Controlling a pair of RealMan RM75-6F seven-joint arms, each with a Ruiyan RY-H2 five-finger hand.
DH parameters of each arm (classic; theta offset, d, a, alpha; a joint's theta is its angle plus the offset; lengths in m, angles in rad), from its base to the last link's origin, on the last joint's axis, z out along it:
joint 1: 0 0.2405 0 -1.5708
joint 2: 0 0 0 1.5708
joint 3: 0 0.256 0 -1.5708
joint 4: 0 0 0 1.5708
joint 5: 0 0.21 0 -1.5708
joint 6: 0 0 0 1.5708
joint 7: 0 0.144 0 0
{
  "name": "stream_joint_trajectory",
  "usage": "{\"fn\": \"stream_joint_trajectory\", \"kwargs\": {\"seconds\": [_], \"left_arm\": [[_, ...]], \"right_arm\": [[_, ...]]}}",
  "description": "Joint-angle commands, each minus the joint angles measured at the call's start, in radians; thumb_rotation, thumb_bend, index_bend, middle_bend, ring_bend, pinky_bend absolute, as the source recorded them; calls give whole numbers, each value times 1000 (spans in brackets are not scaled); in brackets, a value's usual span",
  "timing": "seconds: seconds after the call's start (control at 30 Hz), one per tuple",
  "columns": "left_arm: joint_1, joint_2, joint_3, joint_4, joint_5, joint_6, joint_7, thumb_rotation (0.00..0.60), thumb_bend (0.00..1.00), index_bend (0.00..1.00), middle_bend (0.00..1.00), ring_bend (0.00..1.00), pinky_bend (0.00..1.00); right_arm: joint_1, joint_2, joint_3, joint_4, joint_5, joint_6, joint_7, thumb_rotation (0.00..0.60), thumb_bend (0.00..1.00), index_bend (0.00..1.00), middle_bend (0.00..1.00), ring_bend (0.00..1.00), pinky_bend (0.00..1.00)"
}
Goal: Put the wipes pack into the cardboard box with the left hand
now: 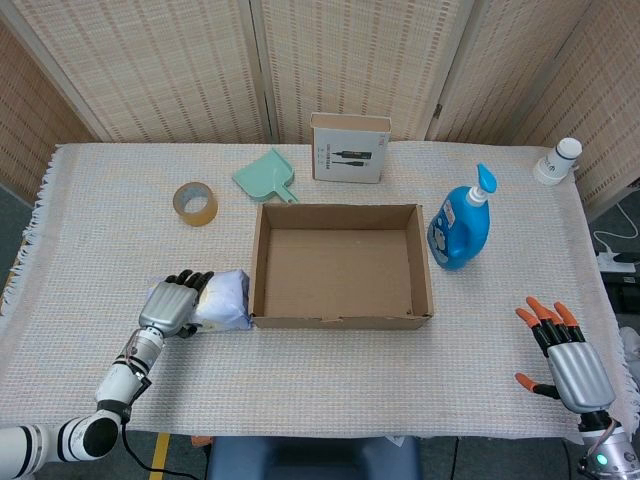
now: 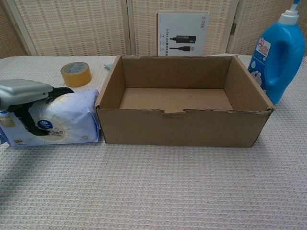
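Nearest, at the right front corner of the table, the right hand [image 1: 566, 356], silver-backed with orange fingertips, hovers palm down with its fingers spread apart and nothing in them. At the left front, the left hand [image 1: 172, 305], silver-backed with black fingers, lies over the soft white-and-blue plastic wipes pack [image 1: 222, 300]; in the chest view its black fingers [image 2: 29, 125] curl over the top and down the front face of the pack [image 2: 62, 119], gripping it. The pack rests on the woven cream tablecloth [image 1: 330, 380], its right end touching the left wall of the open brown cardboard box [image 1: 340, 265], outside it. The box stands at the middle of the table, open-topped, its inside bare.

Just right of the box stands a blue plastic detergent bottle with a pump top [image 1: 461, 225], close to the box's right wall. Farther back on the left lies a roll of brown packing tape [image 1: 195, 203], flat on the cloth. Beyond the box's far left corner sits a small mint-green plastic dustpan [image 1: 266, 177], and to its right a white product carton printed with a black cable [image 1: 349, 148] stands upright. At the far right edge is a small white cylindrical device [image 1: 557, 160]. Woven reed screen panels [image 1: 340, 60] close off the far side.
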Motion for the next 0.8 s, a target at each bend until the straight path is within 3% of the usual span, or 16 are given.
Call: {"fn": "stream_joint_trajectory", "kwargs": {"seconds": [0.03, 0.17, 0.4, 0.57, 0.8], "left_arm": [[0, 14, 2, -14, 32, 29, -5, 600, 263, 384, 483, 383, 483], [1, 34, 12, -30, 47, 43, -10, 600, 294, 517, 629, 513, 593], [-7, 119, 1, -78, 59, 92, 13, 600, 301, 543, 653, 533, 610], [-37, 212, -42, -136, 39, 163, 99, 600, 301, 544, 652, 534, 611], [-135, 309, -134, -299, 2, 204, 215, 600, 300, 556, 660, 541, 621]], "right_arm": [[-1, 1, 2, -1, 2, 2, 0, 600, 0, 122, 0, 0, 0], [-1, 2, 0, -1, 2, 0, 2, 600, 0, 122, 0, 0, 0], [-1, 7, 0, -4, 1, 3, 7, 600, 0, 122, 0, 0, 0], [0, 7, 0, -1, 4, -1, 18, 600, 0, 122, 0, 0, 0], [6, 2, 1, 9, 3, -10, 36, 600, 0, 122, 0, 0, 0]]}}
